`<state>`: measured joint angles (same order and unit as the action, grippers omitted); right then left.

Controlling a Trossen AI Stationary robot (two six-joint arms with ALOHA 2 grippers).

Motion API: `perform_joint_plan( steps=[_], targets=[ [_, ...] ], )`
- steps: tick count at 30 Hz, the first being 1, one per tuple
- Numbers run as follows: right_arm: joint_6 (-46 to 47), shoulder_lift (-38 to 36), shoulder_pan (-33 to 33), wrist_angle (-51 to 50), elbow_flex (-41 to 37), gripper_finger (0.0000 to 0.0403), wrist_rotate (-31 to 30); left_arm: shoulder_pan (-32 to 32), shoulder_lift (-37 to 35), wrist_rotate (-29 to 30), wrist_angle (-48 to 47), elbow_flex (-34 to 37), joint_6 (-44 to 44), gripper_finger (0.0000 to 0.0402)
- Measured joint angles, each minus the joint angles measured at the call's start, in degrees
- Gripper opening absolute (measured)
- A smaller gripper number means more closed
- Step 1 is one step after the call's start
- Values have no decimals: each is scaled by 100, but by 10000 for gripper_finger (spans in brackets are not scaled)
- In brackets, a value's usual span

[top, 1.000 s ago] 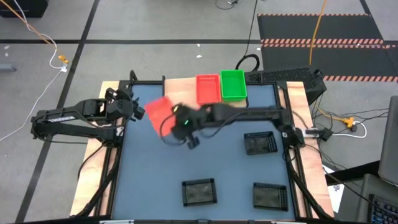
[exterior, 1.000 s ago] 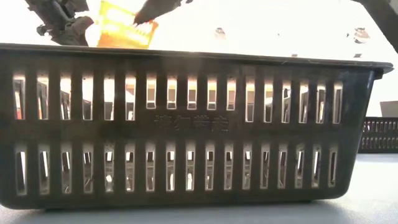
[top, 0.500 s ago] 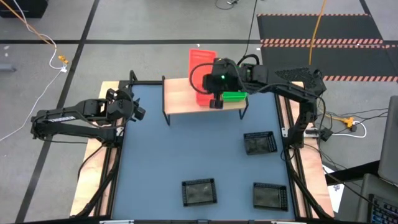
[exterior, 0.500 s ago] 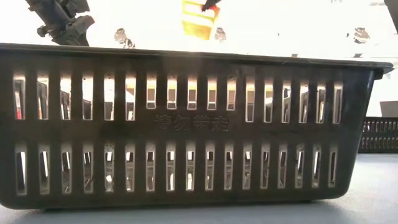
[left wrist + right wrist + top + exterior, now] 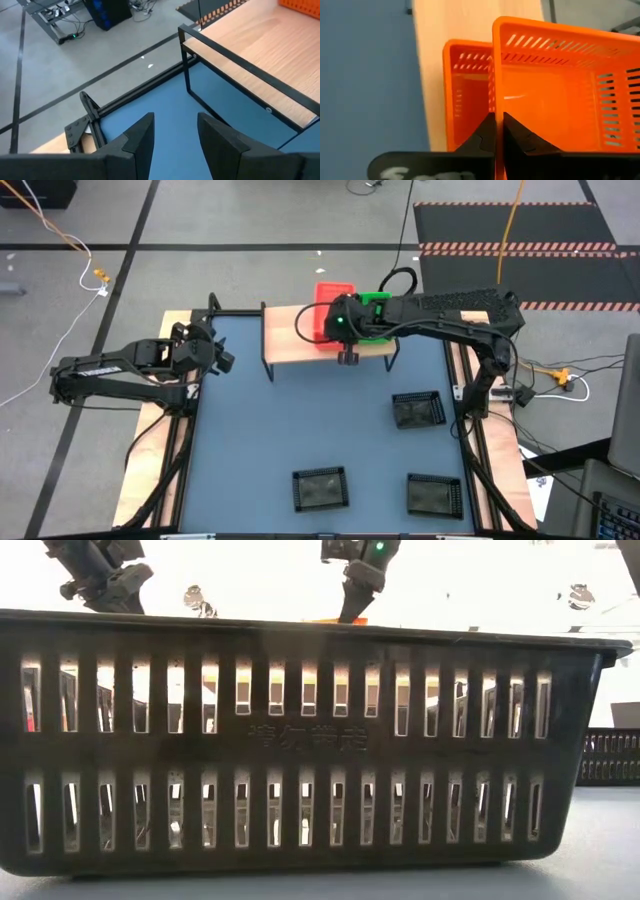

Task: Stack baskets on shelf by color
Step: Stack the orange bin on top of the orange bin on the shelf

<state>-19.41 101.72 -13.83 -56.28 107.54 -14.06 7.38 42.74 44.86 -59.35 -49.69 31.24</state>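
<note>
Red baskets (image 5: 325, 315) and green (image 5: 377, 312) sit on the shelf (image 5: 290, 340) — black ones (image 5: 417, 410) below.

Blue-grey tabletop (image 5: 300, 420) filled mid-frame, wooden edges either side. Carried the wooden shelf (image 5: 290, 340) at top centre, plus three black baskets: mid-right (image 5: 417, 410), bottom centre (image 5: 320, 488), bottom right (image 5: 434, 494). Shelf held red baskets (image 5: 328, 305) beside green ones (image 5: 378, 302).

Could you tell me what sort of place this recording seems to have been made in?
Probably a robotics lab or workshop: a framed blue-grey table with two mounted arms stands on a grey floor with tape lines, loose cables trailing across it, and hazard-striped matting beyond.
</note>
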Motion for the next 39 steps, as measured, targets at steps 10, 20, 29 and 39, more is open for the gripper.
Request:
perform_joint_plan(
  steps=[10,20,29,39],
  targets=[
    [97,-284,0,13,-45,7,250,-2,35,-98,365,0,-179,152],
    [217,-554,53,10,-356,5,679,-2,163,-109,406,2,-245,152],
    [29,-536,42,578,-1018,15,638,-4,188,-107,413,2,-247,152],
    [-32,-902,40,909,-1018,94,192,-2,190,-107,440,2,-247,152]
  ],
)
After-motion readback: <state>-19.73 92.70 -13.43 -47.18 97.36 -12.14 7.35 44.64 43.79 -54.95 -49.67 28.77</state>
